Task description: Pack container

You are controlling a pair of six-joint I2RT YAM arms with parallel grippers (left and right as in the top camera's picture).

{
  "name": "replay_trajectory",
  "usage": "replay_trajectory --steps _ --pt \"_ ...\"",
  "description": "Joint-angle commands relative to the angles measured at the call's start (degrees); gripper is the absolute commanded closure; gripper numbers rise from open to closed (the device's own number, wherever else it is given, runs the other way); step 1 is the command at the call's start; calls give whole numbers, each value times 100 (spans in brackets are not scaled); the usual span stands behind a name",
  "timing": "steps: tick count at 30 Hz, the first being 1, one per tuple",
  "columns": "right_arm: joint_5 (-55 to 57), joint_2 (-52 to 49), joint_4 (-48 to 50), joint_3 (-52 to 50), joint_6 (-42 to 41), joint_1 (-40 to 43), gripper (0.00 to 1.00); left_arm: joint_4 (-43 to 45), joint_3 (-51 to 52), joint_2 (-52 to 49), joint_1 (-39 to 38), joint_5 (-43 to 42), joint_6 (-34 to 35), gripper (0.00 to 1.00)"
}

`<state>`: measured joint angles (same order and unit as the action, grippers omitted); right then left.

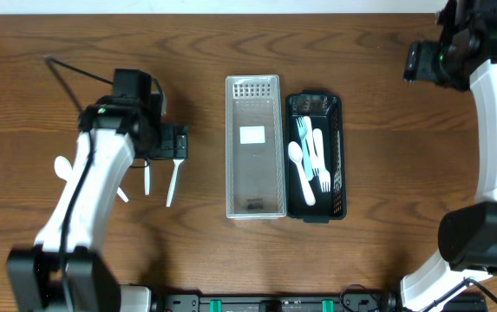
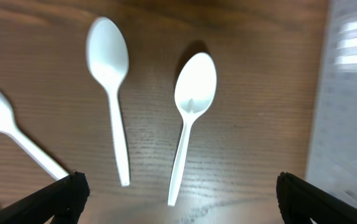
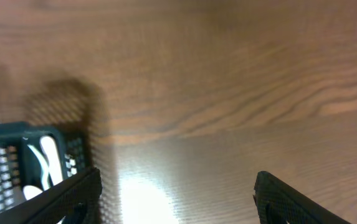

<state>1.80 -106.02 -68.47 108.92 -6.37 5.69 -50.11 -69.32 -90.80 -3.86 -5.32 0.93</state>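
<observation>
**Container pair at mid-table; both my grippers carry nothing**

1. Dark mesh basket (image 1: 340, 156). Stands just right of the table's centre, long axis running near to far. It holds a pale blue fork (image 1: 301, 132), a white spoon (image 1: 301, 172) and other white cutlery, all lying lengthwise and overlapping. One corner of it also shows at the left of my right wrist view.

2. Clear plastic tray (image 1: 230, 147). Lies just beside the basket, on its left and parallel to it. A white label (image 1: 253, 134) shows on its floor. Its pale wall fills the right edge of my left wrist view, blurred.

3. Loose white cutlery on the wooden table (image 1: 369, 260), left side. Below my left wrist, one plastic spoon (image 2: 111, 81) and a second spoon (image 2: 190, 112) lie side by side, apart. A third spoon (image 2: 10, 124) lies further left.

4. Left gripper (image 2: 178, 190). It hovers over the two spoons, left of the tray. The fingers are spread wide, with only their tips showing at the lower corners of the view, and they grasp nothing.

5. Right gripper (image 3: 178, 199). It is at the far right of the table, well apart from the basket and over bare wood. The fingers are likewise spread wide and hold nothing.
</observation>
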Motion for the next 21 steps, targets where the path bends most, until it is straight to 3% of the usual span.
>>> replay_trajectory --steps 1,8,21 --pt "-70 -61 149 -444 87 39 17 116 -83 -450 2 107 -136 0" --pt "-70 -61 461 -1132 87 35 16 452 -83 -1071 2 111 -289 2" --pt "-66 -61 485 -1204 87 35 16 603 -66 -1954 2 160 -459 2"
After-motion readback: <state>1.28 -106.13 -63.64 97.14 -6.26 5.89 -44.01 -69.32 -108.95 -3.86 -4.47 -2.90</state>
